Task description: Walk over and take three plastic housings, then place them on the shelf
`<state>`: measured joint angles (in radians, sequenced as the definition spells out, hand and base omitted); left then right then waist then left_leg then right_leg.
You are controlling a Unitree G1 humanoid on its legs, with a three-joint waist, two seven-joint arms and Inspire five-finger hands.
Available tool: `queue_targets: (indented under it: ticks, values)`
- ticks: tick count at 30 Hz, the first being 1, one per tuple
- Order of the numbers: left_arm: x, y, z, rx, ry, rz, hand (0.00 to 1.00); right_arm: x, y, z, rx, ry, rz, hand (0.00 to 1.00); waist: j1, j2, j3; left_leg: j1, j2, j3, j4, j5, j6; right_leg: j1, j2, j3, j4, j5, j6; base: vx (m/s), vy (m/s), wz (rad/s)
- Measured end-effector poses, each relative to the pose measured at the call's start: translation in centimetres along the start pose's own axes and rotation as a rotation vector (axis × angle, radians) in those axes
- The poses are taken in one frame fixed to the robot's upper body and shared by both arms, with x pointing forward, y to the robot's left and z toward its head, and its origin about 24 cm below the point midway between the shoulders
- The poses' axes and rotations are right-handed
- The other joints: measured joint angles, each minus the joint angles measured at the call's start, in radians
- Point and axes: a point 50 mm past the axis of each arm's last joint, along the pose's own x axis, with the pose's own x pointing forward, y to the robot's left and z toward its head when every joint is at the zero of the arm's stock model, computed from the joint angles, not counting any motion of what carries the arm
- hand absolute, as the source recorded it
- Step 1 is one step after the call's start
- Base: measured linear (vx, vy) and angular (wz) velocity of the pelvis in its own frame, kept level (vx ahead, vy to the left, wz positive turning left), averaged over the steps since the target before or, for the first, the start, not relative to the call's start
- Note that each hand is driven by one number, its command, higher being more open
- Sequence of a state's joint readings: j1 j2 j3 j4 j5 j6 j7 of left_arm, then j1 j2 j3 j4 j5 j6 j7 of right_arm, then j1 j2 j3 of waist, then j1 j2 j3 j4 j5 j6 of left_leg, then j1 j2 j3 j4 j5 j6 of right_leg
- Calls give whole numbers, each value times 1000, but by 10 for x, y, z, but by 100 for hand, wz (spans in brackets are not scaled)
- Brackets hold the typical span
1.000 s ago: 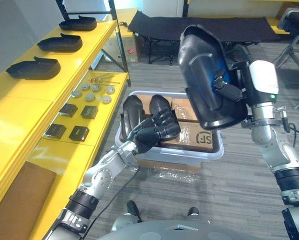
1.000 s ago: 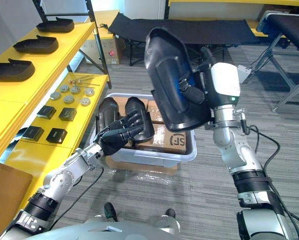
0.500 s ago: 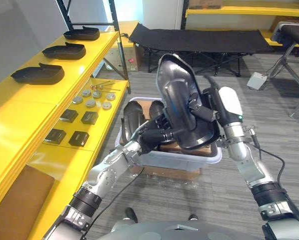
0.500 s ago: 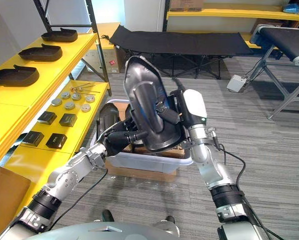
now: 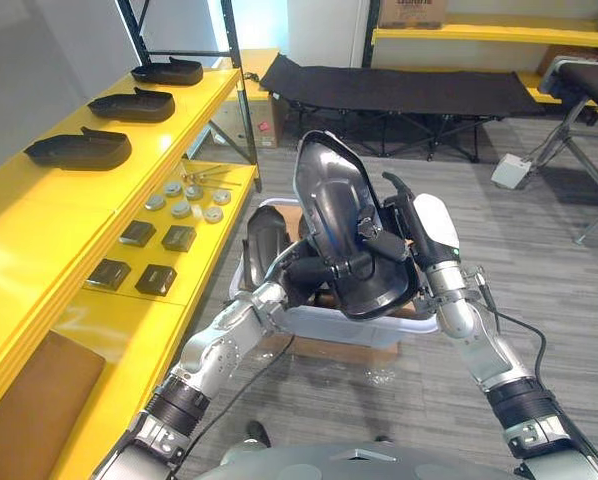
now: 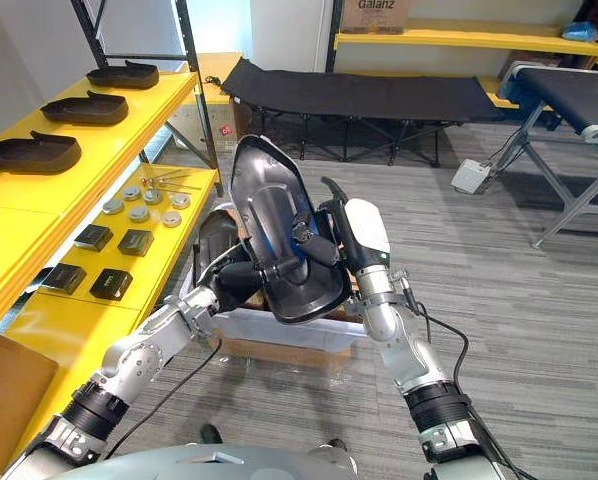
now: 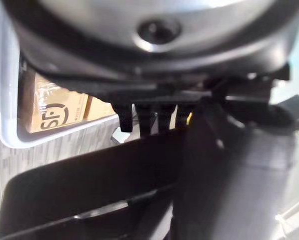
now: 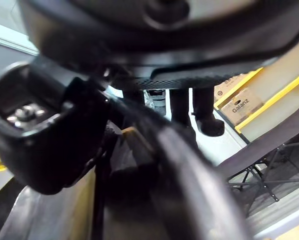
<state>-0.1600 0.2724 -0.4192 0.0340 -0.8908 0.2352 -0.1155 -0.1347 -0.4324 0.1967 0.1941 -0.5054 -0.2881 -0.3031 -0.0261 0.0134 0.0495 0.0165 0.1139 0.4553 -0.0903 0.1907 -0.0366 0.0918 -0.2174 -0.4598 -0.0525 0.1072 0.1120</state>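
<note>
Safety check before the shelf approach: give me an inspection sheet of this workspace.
surface: yellow top shelf, bare patches free
job's things: three shelved housings on it; held housing up between both hands; spare housing standing in the bin
clutter: small black boxes and metal discs on the lower shelf; cardboard boxes in the bin
hands: right hand grips the held housing, left hand is just closing on it
cables: lead at the white box on the floor
surroundings: folding cot, grey floor

Three housings (image 5: 79, 148) fill the far upper shelf (image 5: 39, 220) (near stretch bare); a bin (image 6: 269, 328) stands beside.
</note>
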Motion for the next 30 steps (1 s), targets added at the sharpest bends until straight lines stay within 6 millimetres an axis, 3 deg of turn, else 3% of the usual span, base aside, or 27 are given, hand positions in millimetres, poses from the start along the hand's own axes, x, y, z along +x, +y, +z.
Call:
queue_targets:
  ticks: [8, 11, 19, 20, 24, 30]
  values:
    - [-1, 7, -5, 37, 11, 149, 0, -2, 13, 11, 41, -21, -33, 0, 0, 0, -2, 6, 1, -4, 0, 0, 0, 3, 1, 2, 1, -5, 2, 0, 0, -1]
    - [-1, 8, -5, 97, 11, 159, 0, -3, 19, 11, 53, 15, -22, 0, 12, -5, -5, 6, 1, -7, 0, -1, -1, 5, 1, 0, 0, -5, 2, 0, 0, 2]
    - [-10, 11, -14, 61, -9, 173, 0, -9, 29, 15, 92, 27, -16, 0, 21, -19, -15, 5, 1, -8, 0, -2, -3, 4, 1, 0, 0, -6, 1, 0, 0, 0]
    - [-12, 12, -16, 56, -16, 178, 0, -9, 30, 16, 95, 27, -14, 100, 20, -19, -15, 5, 1, -8, 0, -2, -3, 4, 1, 0, 0, -6, 1, 0, 0, 0]
    - [-14, 12, -17, 45, -38, 183, 0, -11, 34, 19, 149, 37, -29, 100, 21, -20, -15, 5, 1, -6, 0, -3, -3, 3, 1, 0, 0, -6, 0, 0, 0, 0]
    - [-12, 8, 8, 5, -257, 204, 0, -26, 43, 44, 345, -33, -29, 100, 22, -32, -23, 5, 1, -5, 0, -4, -5, 2, 1, 0, 0, -8, -2, 0, 0, 0]
